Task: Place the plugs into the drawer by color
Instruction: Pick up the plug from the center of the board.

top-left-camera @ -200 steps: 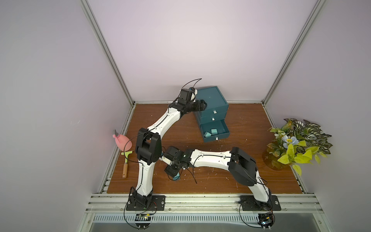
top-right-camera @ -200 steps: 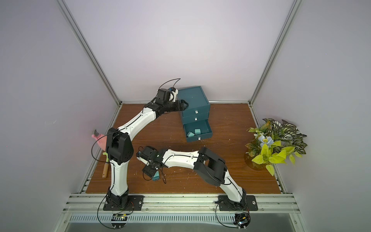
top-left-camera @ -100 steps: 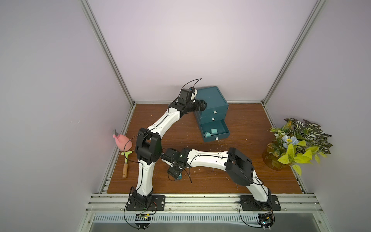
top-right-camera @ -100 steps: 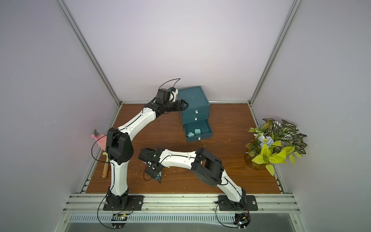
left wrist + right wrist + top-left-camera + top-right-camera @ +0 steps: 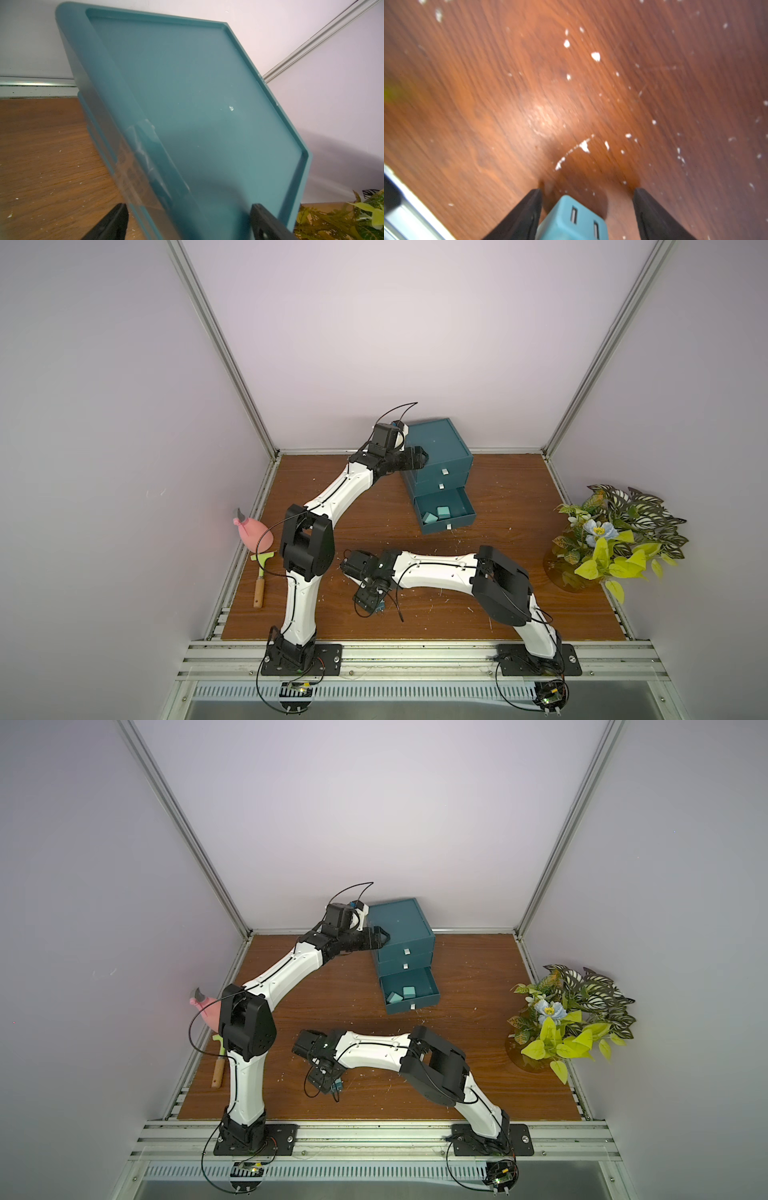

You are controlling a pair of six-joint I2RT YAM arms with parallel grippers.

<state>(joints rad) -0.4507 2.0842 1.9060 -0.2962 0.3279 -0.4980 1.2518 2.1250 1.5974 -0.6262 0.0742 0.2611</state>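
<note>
3 blue plugs in view – two plugs point(image 5: 429, 516) point(image 5: 444, 512) lie in the bottom drawer point(image 5: 449, 526), which is pulled out of the teal chest point(image 5: 436, 441); the 2 drawers above it are shut. The third plug point(image 5: 571, 220) sits on the table point(image 5: 519, 506) near the front rail, prongs showing in the right wrist view. The right gripper point(image 5: 587, 190) is down over the third plug with jaws spread: one finger close against it, a clear gap to the other, not clamped. The left gripper point(image 5: 420, 456) straddles the chest's upper left edge, jaws wide – one finger beside the side wall, one over the lid, contact can't be told. 2 arms, with the left elbow just beside the right wrist. By the left edge: 1 pink toy point(image 5: 254, 533) and 1 wooden-handled scraper point(image 5: 261, 580). 1 potted plant point(image 5: 611, 539) at the right edge. White crumbs scattered on the wood. Bare wood between open drawer and plant, and between drawer and right forearm
</note>
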